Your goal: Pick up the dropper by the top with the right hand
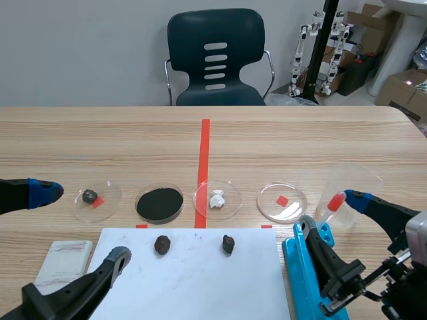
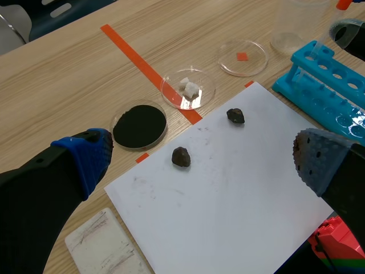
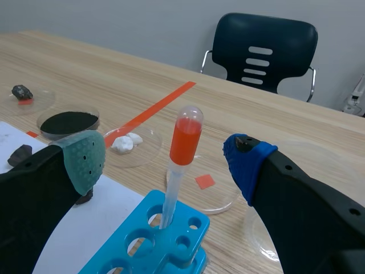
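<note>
My right pincer (image 3: 165, 161) is spread either side of the dropper (image 3: 185, 137), which stands in the blue rack (image 1: 305, 267) at lower right. My left pincer (image 2: 199, 160) is spread too. Mid-frame on the worktop (image 1: 100, 133), one dish (image 1: 159, 203) holds black powder and another dish (image 1: 217, 199) white lumps.

The left tool (image 1: 81, 223) has two thick matte-black fingers, one tipped with a bright blue pad (image 2: 85, 155), the other with a grey pad (image 2: 316, 162) dotted with small holes. The right tool (image 3: 165, 160) is built alike: black, blocky fingers, a grey-green dotted pad (image 3: 85, 158) and a creased blue pad (image 3: 246, 158). At the scene's near right, its arm carries a pale grey housing (image 1: 417, 240) and thin black cables (image 1: 399, 259).
</note>
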{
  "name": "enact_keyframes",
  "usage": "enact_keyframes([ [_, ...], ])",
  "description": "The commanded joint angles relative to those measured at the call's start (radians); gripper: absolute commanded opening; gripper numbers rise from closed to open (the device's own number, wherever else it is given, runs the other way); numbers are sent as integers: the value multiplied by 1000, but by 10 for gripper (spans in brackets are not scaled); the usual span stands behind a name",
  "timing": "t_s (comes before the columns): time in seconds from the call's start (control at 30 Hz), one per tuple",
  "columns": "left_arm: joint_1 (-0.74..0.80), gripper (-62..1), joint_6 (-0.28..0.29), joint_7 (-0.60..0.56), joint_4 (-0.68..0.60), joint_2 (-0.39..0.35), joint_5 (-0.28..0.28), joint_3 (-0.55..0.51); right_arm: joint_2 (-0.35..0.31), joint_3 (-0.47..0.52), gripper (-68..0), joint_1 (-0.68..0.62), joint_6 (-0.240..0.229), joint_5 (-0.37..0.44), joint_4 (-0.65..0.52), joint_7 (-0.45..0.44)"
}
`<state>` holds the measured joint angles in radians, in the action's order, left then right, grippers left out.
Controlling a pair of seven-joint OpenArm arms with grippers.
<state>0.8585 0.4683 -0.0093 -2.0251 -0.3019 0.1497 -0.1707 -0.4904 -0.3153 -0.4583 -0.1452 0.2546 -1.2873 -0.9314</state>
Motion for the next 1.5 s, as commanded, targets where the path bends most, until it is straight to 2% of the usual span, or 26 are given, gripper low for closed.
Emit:
enact_keyframes([
  [0.0,3,14,-2,-16,-18,2,10,6,-5,7,-241,6,0,8,-6,-10],
  [0.47,3,14,-2,-16,-18,2,10,6,-5,8,-241,6,0,8,-6,-21],
  [1.0,3,14,-2,-16,-18,2,10,6,-5,8,-511,6,0,8,-6,-21],
  [1.27,3,14,-2,-16,-18,2,10,6,-5,8,-598,6,0,7,-6,-28],
  [1.47,3,14,-2,-16,-18,2,10,6,-5,8,-629,6,0,7,-6,-30],
])
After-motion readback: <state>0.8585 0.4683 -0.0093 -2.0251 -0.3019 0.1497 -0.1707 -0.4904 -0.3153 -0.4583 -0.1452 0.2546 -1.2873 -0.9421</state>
